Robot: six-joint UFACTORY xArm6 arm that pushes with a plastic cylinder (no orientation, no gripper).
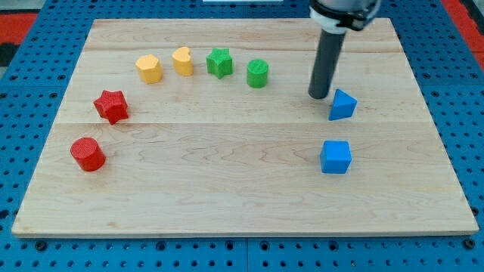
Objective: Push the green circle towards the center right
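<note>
The green circle (257, 73) stands on the wooden board (227, 189) a little above the middle, right of centre. My tip (319, 96) is to its right and slightly lower, well apart from it. The tip sits just left of the blue triangle (342, 105), close to it. A green star (219, 62) lies just left of the green circle.
A blue cube (335, 157) lies below the blue triangle. A yellow heart (182, 60) and a yellow hexagon (150, 68) sit left of the green star. A red star (111, 106) and a red circle (88, 154) are at the view's left.
</note>
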